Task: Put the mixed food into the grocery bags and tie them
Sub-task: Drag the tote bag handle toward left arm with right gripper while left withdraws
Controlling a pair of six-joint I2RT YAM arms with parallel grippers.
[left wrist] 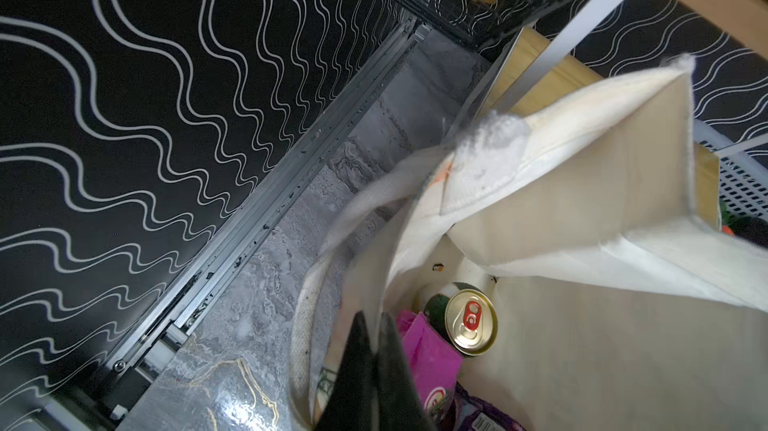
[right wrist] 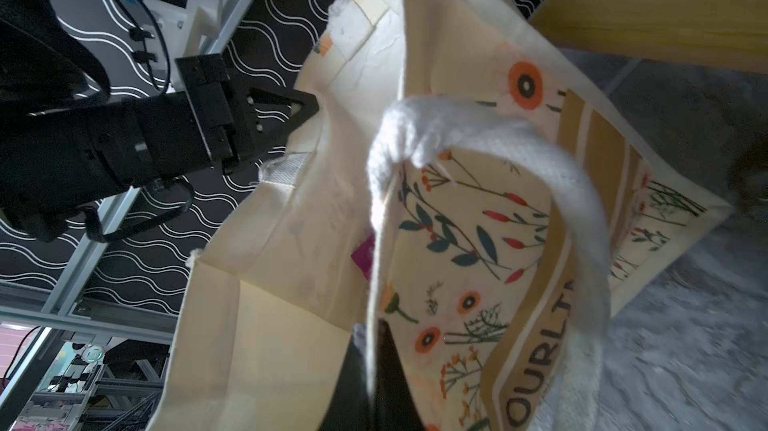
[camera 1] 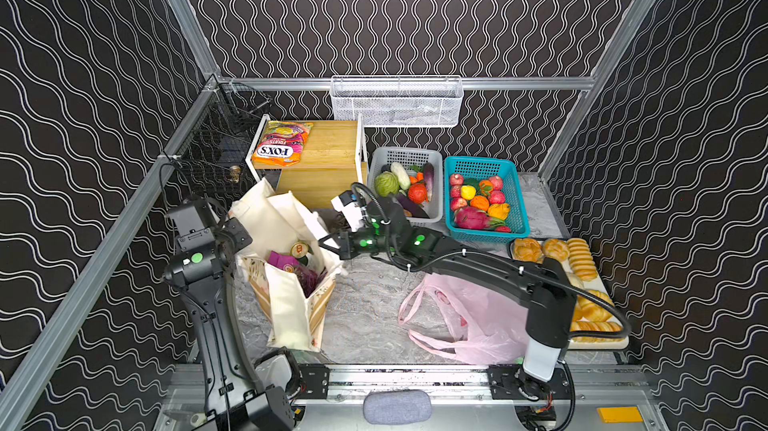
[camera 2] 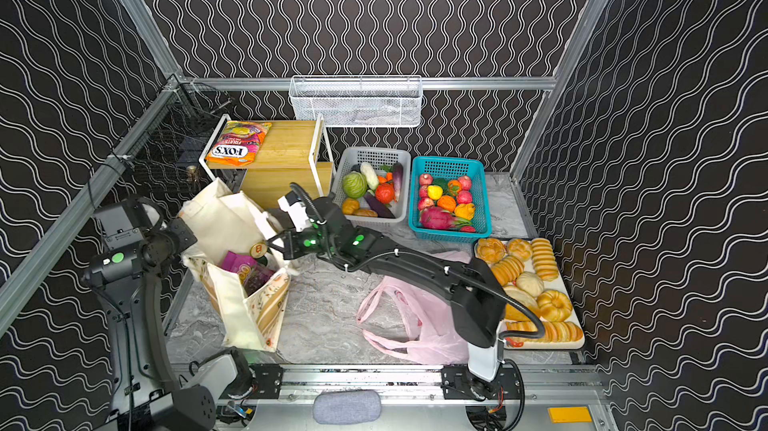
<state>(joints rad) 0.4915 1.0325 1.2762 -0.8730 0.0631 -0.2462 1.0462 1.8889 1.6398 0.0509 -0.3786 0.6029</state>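
the canvas tote (camera 1: 291,308) stands left of centre in both top views, mouth up, with the purple packets (camera 1: 291,267) and the green can (left wrist: 471,321) already inside. the left tool (left wrist: 374,319) is clenched on the rim cloth at the tote's left side. the right tool (right wrist: 374,346), reaching across from the right, is clenched on the opposite, printed edge, and a white handle strap loops just over it. between them the mouth is held spread.

the dragon fruit (camera 1: 471,218) lies in the blue basket (camera 1: 486,235) at the right of centre. the pink plastic bag (camera 1: 469,316) lies flat and empty on the counter (camera 1: 365,304) at lower right, under the right arm.

risks from here:
- both pinches look thin. a pull outward could slide the cloth free and let the mouth collapse.
- uneven lifting could tip the tote, and the can would likely roll out first.
- the strap over the right tool may snag when that tool lets go and pulls back, dragging the tote along.
- the right arm, if it sweeps low, could catch the pink bag and pull it off its spot.
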